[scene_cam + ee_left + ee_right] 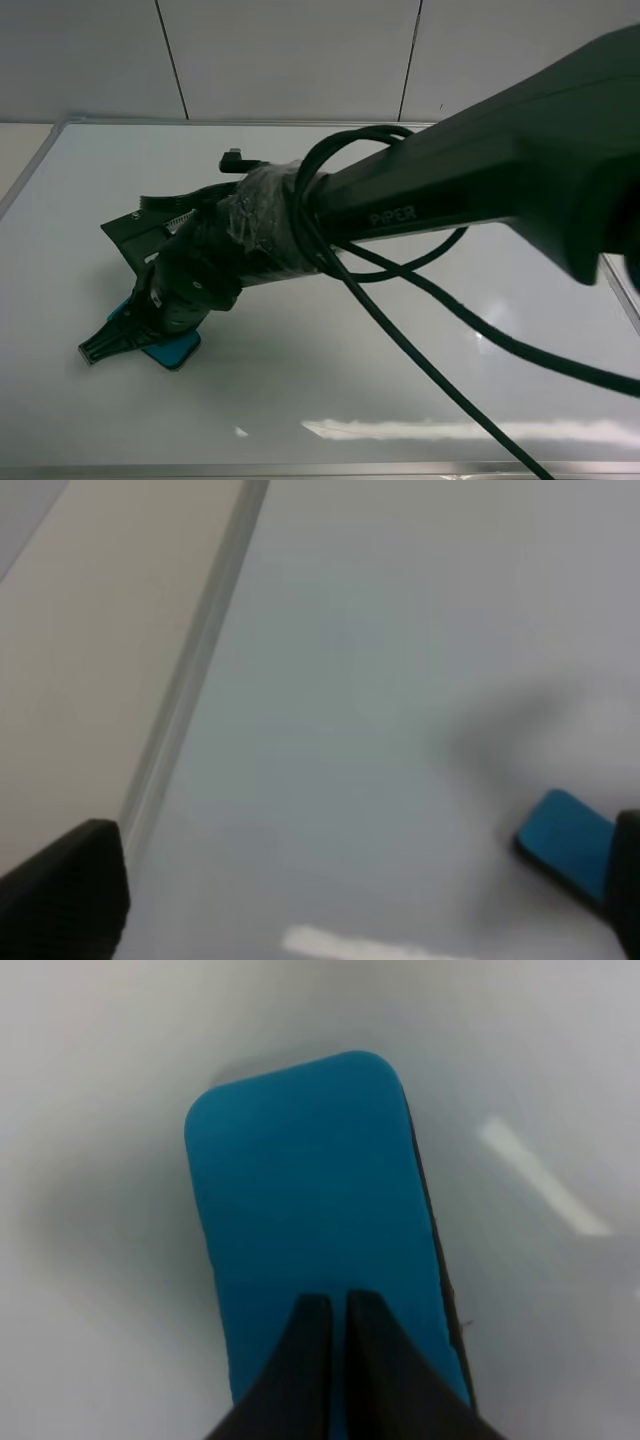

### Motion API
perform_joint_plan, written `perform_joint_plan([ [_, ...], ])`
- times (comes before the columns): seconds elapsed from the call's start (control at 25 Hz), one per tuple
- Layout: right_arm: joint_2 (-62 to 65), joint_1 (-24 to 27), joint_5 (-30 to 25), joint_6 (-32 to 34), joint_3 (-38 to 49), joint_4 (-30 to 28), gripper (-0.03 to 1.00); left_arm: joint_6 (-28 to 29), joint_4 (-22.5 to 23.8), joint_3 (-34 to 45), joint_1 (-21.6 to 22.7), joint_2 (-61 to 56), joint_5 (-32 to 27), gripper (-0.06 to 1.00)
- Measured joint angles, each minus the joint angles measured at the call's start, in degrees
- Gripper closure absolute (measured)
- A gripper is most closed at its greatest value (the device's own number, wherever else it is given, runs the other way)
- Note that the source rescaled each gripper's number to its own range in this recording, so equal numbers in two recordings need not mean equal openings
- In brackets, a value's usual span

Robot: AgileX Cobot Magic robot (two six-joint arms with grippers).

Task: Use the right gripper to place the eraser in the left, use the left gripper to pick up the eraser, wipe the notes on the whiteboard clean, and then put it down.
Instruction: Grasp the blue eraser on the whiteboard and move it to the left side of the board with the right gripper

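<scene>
Right gripper (337, 1305) over the small teal-blue rounded eraser (300, 1190)
We see its black jaws closed together above the eraser's top face. The eraser lies flat on the glossy white, silver-framed whiteboard (400, 380), near its left edge. The left gripper (350, 895) holds its jaws wide apart, the eraser just beside one.

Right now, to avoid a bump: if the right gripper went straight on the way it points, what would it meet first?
The eraser: the right gripper, jaws shut, points down at its blue top, probably just above or touching it; depth is unclear. The whiteboard lies underneath.
</scene>
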State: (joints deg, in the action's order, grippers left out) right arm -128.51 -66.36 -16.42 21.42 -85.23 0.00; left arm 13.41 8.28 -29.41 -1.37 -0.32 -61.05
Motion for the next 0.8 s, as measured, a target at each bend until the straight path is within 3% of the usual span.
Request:
perform_joint_plan([
  [0.2, -3.3, 0.0, -3.0, 1.6, -7.1, 0.0, 0.97, 0.0, 0.0, 0.0, 0.0, 0.0, 0.0, 0.03],
  [0.8, 0.5, 0.4, -6.1, 3.7, -8.0, -3.0, 0.97, 0.0, 0.0, 0.0, 0.0, 0.0, 0.0, 0.03],
])
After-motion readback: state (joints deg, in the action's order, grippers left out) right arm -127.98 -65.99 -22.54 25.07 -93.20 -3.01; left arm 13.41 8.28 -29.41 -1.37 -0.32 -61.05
